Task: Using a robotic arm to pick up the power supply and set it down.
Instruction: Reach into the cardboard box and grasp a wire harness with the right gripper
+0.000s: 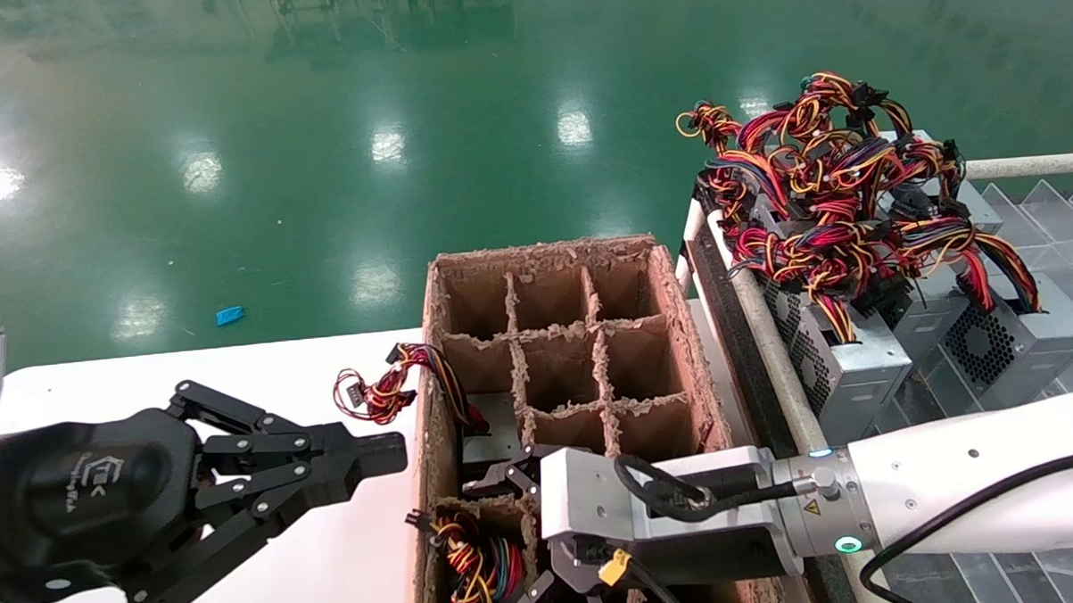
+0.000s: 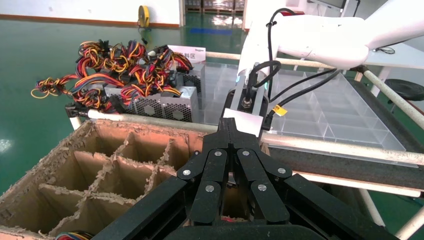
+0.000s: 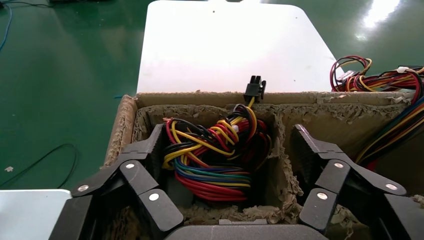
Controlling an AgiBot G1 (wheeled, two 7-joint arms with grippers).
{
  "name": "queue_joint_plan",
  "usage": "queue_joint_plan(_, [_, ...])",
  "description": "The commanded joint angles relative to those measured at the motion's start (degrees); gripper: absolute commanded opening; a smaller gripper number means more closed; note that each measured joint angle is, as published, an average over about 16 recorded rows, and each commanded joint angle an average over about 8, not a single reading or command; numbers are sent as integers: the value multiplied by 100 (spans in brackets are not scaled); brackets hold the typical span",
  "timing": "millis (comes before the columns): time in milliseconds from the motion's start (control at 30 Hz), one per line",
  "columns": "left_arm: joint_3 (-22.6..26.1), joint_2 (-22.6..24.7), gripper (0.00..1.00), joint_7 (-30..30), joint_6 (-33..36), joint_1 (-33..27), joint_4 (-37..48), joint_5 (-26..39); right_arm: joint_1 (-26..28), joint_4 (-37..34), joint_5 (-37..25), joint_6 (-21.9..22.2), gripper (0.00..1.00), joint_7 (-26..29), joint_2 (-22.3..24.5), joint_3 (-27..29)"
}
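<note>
The power supply sits in a near corner cell of the brown carton (image 1: pixel 680 332). Mostly its bundle of red, yellow, black and blue wires (image 3: pixel 215 155) shows, also seen from the head (image 1: pixel 474 562). The robotic arm reaches in from the right, and its right gripper (image 3: pixel 227 135) is open and low over that cell (image 1: pixel 509 539). One finger (image 3: pixel 150 150) is beside the wires; the other finger (image 3: pixel 312 150) is across the divider in the neighbouring cell. Nothing is held. My left gripper (image 1: pixel 390 451) hovers shut over the white table, left of the carton (image 2: pixel 227 125).
Another power supply (image 1: pixel 492 437) lies in a cell further back, its wires (image 1: pixel 388 387) hanging over the carton's left wall. A heap of power supplies (image 1: pixel 855 237) fills the rack on the right, beside clear plastic trays (image 2: pixel 325 110). White table (image 1: pixel 236 374) lies left.
</note>
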Motion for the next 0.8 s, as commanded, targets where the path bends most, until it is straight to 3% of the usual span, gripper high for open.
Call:
queue_joint_plan(33, [0, 0, 0, 0, 0, 0, 0, 0, -4, 13, -15, 14, 0, 2, 5, -1])
queue_joint_plan(800, [0, 0, 0, 0, 0, 0, 0, 0, -9, 248, -120, 92, 0, 40, 155, 31])
